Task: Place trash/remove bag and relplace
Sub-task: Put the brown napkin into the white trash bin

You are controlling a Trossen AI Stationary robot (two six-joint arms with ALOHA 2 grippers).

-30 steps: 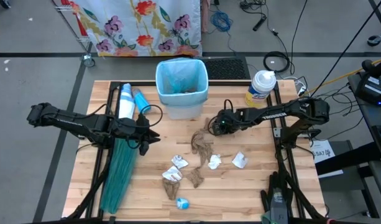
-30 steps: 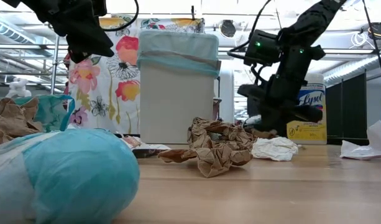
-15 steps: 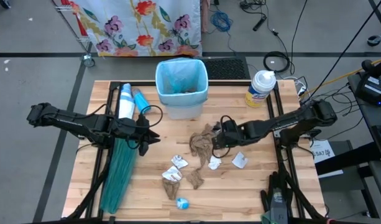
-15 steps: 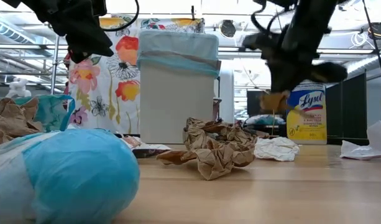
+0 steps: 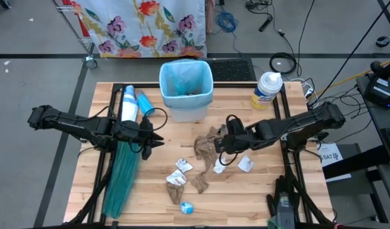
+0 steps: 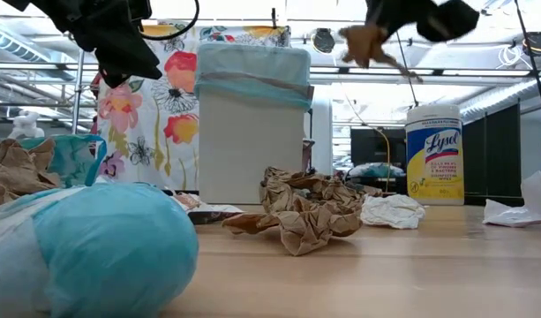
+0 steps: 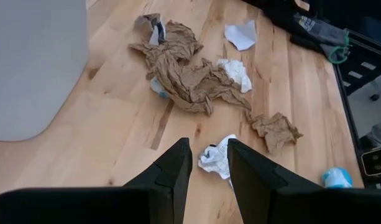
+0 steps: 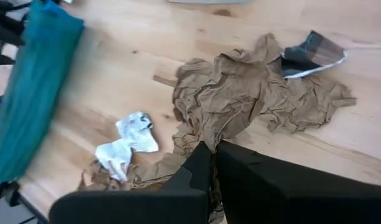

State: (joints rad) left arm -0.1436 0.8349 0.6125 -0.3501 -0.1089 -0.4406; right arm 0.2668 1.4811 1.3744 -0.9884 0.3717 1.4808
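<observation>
Tabletop: wood slats, carries everything below.

Bin: far centre of the tabletop, lined with the pale-blue bag, rim folded over the lip. A few scraps already lie inside; mouth open to take more.

Teal bag: the replacement, lying long and flat along the left edge, parked clear of the work until the old liner comes out.

Wipes tub: far right corner, not in play.

Left claw: hovering left of the bin and beside the teal bag, part open, grasping nothing. Judged to be waiting.

Right claw: over the middle of the tabletop, right of the big brown towel. Clenched on a brown scrap, which the low view shows lifted well above the tabletop. Likely raised to clear the bin rim before transfer.

Trash left on the tabletop: big brown towel, white wads, smaller brown scraps, blue wrapper near the front edge. Bag swap not yet begun.
</observation>
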